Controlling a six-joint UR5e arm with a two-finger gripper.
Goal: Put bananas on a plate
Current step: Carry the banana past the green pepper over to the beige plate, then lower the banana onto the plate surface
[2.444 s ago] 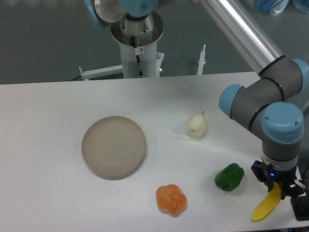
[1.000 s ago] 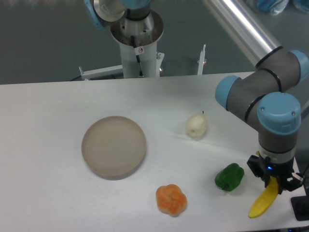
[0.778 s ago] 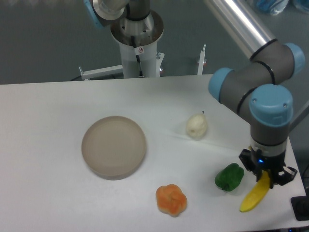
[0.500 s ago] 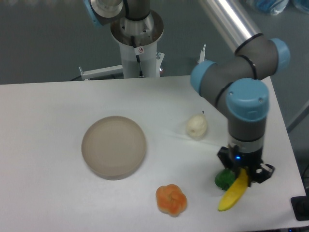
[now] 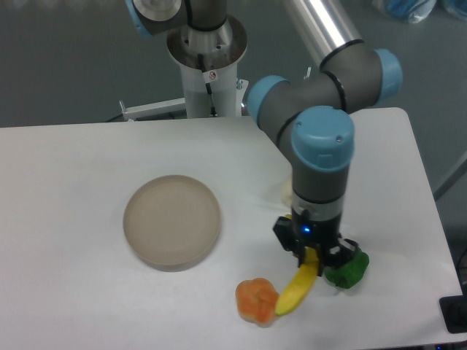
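Observation:
The yellow banana [image 5: 295,292] hangs tilted from my gripper [image 5: 312,256], which is shut on its upper end. Its lower tip is just right of the orange fruit. The round beige-tan plate [image 5: 172,222] lies on the white table to the left, apart from the gripper and with nothing on it. The arm's wrist stands upright over the gripper and hides most of the pale pear.
An orange fruit [image 5: 255,300] lies at the front, right by the banana's tip. A green pepper [image 5: 350,268] sits just right of the gripper. A sliver of the pale pear [image 5: 286,192] shows behind the wrist. The robot base [image 5: 210,65] stands at the back.
The arm has carried the banana leftward from the table's right front edge, past the green pepper, to just right of the orange fruit. The other things have not moved.

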